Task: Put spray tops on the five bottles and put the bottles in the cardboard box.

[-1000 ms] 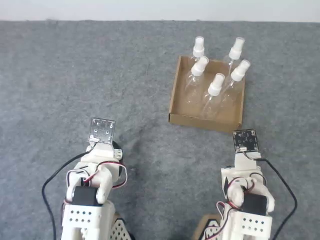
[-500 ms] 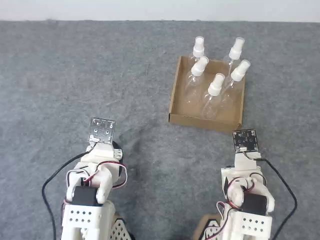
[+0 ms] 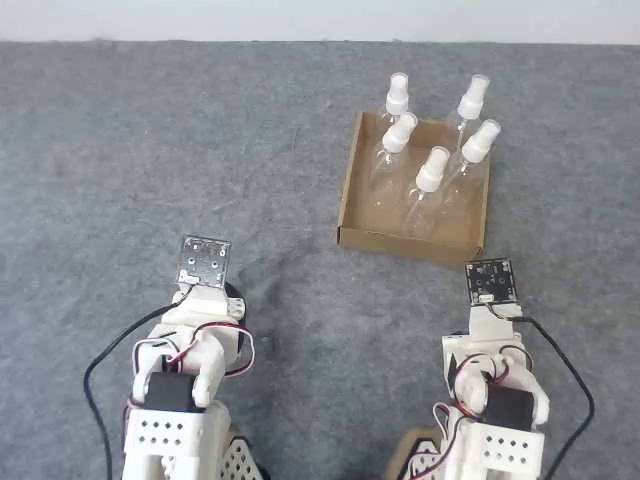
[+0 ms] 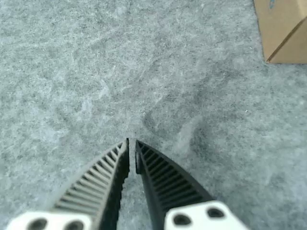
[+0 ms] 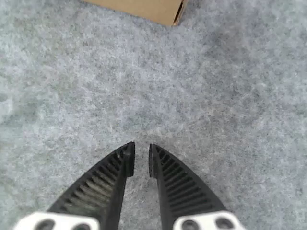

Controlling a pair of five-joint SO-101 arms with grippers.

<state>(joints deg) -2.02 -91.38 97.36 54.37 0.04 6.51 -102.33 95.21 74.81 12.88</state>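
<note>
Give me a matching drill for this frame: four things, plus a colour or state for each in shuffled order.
Things:
1. bottles
2. box
3. left gripper
4. carpet

Colour or state:
a. grey
b. shut, empty
c. brown
d. clear, white tops

Pairs: 1-d, 2-c, 3-b, 4-a

Bright even light, perhaps from overhead, faint soft shadow on the grey mat ahead of the left pincer

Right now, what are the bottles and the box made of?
The bottles look like clear, glossy plastic: the box floor shows through them. Their spray tops seem white matte plastic. The box looks like brown cardboard, dull with folded walls.
</note>
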